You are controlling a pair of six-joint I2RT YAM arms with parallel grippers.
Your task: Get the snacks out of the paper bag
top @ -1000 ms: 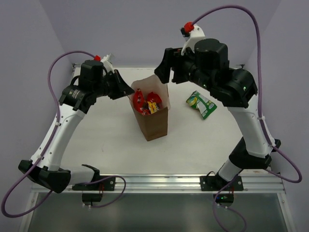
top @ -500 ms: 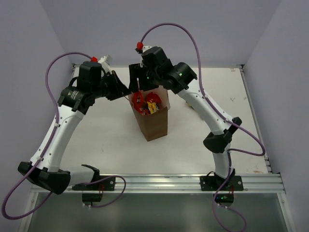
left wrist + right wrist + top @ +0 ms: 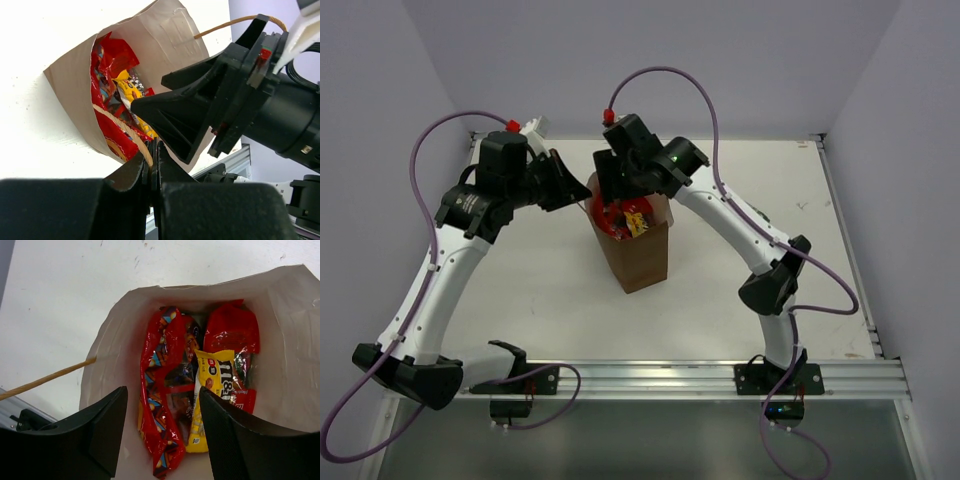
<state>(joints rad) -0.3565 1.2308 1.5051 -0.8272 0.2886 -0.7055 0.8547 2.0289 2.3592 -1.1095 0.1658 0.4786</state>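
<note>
The brown paper bag (image 3: 640,255) stands upright mid-table, its pale inside (image 3: 295,340) open to view. It holds several snacks: a long red crinkly packet (image 3: 157,405), a yellow packet (image 3: 212,390) and another red packet (image 3: 232,332). They also show in the left wrist view (image 3: 112,55). My left gripper (image 3: 151,155) is shut on the bag's near loop handle (image 3: 125,130) at the left rim. My right gripper (image 3: 165,440) is open and empty, just above the bag's mouth, over the long red packet. The green-yellow packet is hidden behind my right arm.
The bag's other loop handle (image 3: 45,380) sticks out to the side. The white table (image 3: 520,290) is ringed by lilac walls, with an aluminium rail (image 3: 650,375) along the near edge. My right arm (image 3: 740,220) arches over the table right of the bag.
My right arm has swung left from beside the green-yellow packet to above the bag's mouth and dropped lower. My left gripper has stayed at the bag's left rim.
</note>
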